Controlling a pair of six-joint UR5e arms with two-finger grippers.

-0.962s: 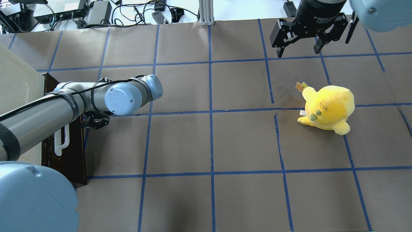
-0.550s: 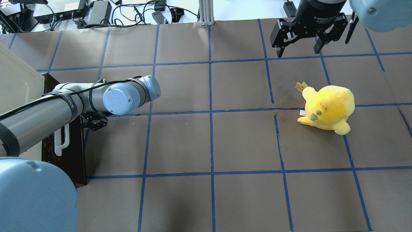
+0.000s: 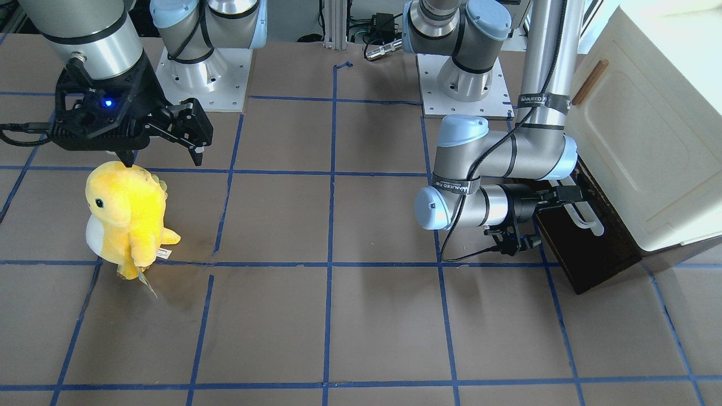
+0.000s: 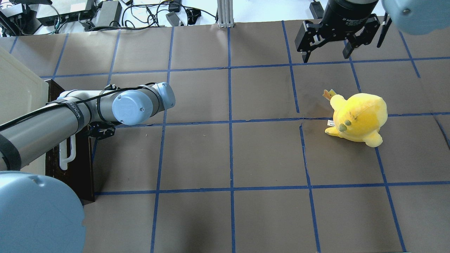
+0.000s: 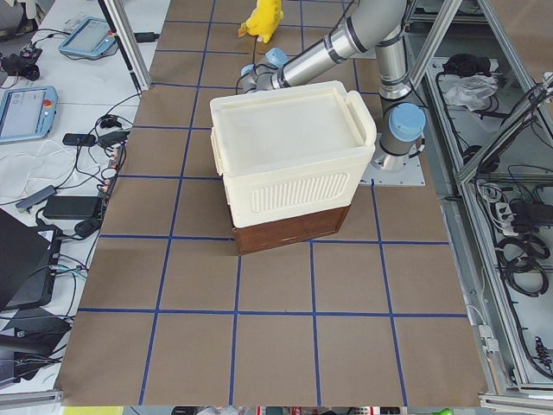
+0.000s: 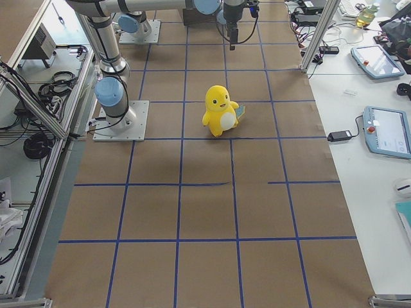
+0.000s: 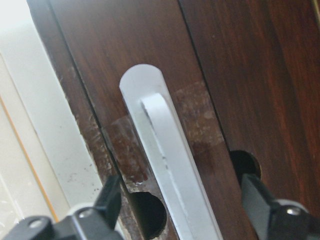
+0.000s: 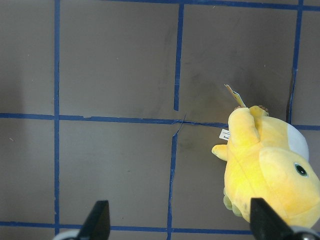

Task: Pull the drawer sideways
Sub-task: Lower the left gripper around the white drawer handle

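Note:
The dark brown drawer [image 3: 592, 254] sits at the bottom of the cream-white cabinet [image 3: 648, 141], with its long white bar handle [image 3: 586, 219] on the front. My left gripper [image 3: 555, 220] is open right at the drawer front. In the left wrist view the handle [image 7: 165, 165] runs between the two fingertips [image 7: 107, 205] without being clamped. In the overhead view the left gripper [image 4: 102, 130] is mostly hidden under the arm, beside the handle [image 4: 66, 154]. My right gripper [image 4: 327, 49] is open and empty, raised at the far right.
A yellow plush toy [image 4: 358, 117] stands on the right half of the table, below and near the right gripper; it also shows in the right wrist view [image 8: 270, 170]. The cabinet door has a small brown wooden handle [image 3: 589, 82]. Blue tape lines grid the brown table.
My left arm has shifted slightly toward the drawer front, and its gripper has moved a little toward it. The right arm and plush have not moved.

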